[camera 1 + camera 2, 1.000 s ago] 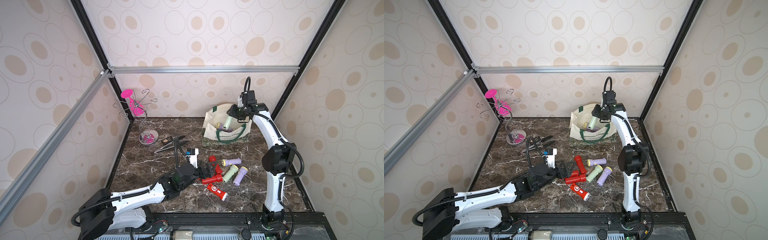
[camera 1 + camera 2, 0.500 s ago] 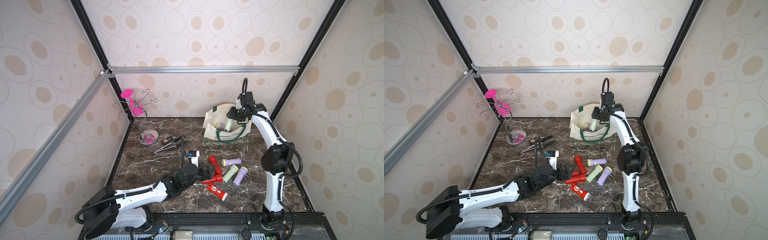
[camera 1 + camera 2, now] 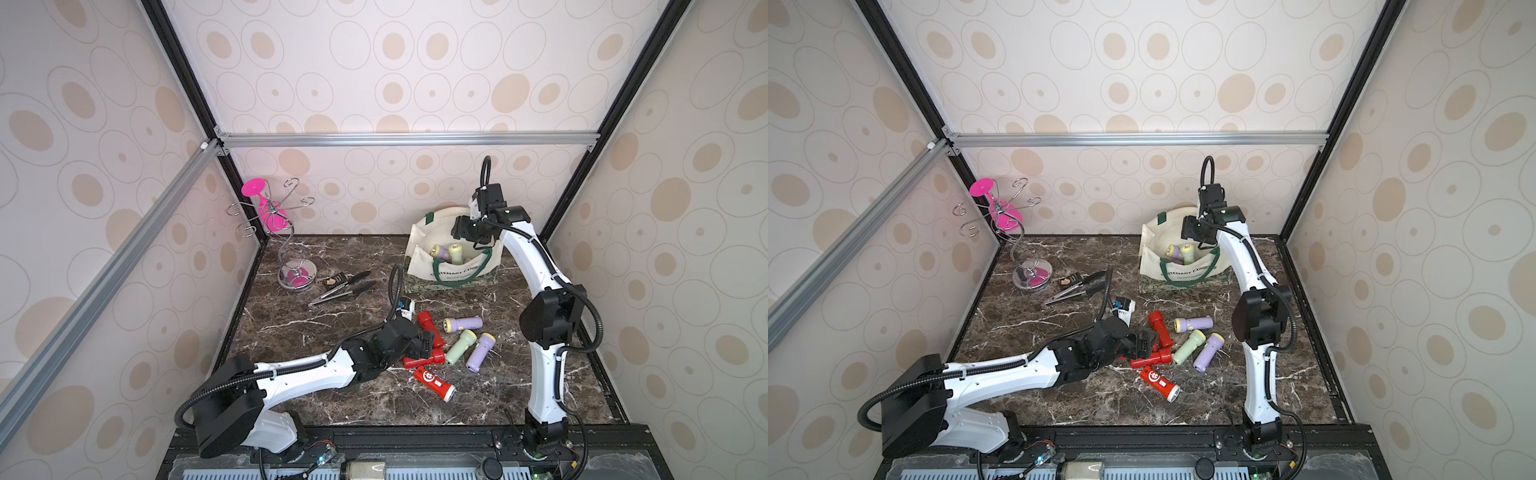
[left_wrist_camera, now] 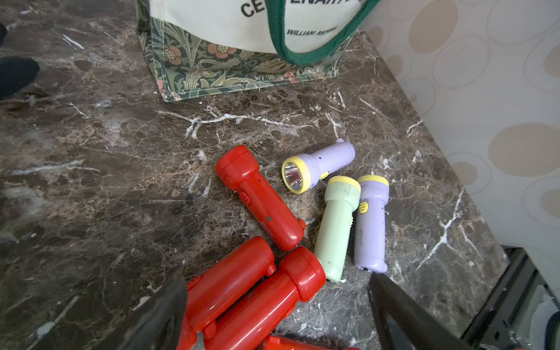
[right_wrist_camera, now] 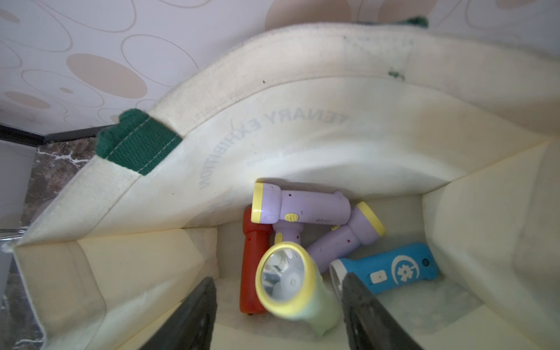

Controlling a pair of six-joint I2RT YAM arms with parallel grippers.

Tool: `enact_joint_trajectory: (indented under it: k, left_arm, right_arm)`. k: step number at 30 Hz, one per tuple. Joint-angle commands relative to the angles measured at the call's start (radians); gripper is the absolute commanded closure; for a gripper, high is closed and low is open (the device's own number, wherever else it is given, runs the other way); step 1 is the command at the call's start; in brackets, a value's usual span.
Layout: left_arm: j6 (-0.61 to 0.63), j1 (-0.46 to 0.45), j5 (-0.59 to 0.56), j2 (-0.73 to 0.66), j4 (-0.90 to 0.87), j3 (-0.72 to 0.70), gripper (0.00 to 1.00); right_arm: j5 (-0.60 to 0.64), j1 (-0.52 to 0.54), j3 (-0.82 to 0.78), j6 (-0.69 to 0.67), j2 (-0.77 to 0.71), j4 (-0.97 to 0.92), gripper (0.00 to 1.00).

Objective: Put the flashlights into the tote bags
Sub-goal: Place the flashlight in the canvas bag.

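Right gripper [image 5: 278, 278]: hangs in the mouth of the tote bag [image 3: 453, 272], jaws set wider than the pale green flashlight [image 5: 288, 281] between them. That flashlight is blurred, with a gap on at least one side, so it appears to be let go. Left gripper [image 4: 277, 278]: low over the pile, jaws wide, nothing held, astride two red flashlights [image 4: 266, 303] lying side by side. Tabletop [image 3: 316, 332]: dark marble. Tote bag: cream canvas, upright at the far right corner of the tabletop, mouth open; holds lilac flashlights [image 5: 303, 206], one red and a blue flashlight [image 5: 394, 269]. Tongs [image 3: 345, 286]: left of the middle, toward the far edge; not wanted. Loose flashlights [image 3: 463, 324]: red, lilac and pale green, right of the middle toward the near edge, well apart from the bag. Handling notes: the right jaws should probably spread fully and rise straight out, clear of the rim and the green handle [image 5: 136, 142], or the soft canvas may drag or fold shut. The left jaws should centre on one red barrel only. Closing across both risks a skewed grip, and one flashlight may squirt out.
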Motion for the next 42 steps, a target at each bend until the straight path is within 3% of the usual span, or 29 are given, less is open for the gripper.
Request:
enact_joint_trajectory:
  k: [1,8,15,30,42]
  left_arm:
    - [0.071,0.009,-0.002,0.026,-0.104,0.061,0.1]
    - [0.074,0.046,0.04,0.081,-0.144,0.112,0.15]
    - [-0.034,0.058,0.126,0.152,-0.047,0.136,0.15]
    - [-0.19,0.058,0.113,0.369,-0.048,0.303,0.24]
    - [-0.282,0.058,0.087,0.439,-0.073,0.32,0.27]
  right_arm:
    - [0.017,0.011,0.055,-0.021,-0.061,-0.018,0.24]
    - [0.046,0.043,0.08,-0.056,-0.128,-0.051,0.17]
    - [0.053,0.107,0.021,-0.072,-0.231,-0.063,0.16]
    - [-0.011,0.167,-0.349,-0.05,-0.514,-0.053,0.15]
    - [-0.039,0.198,-0.705,-0.014,-0.757,-0.031,0.12]
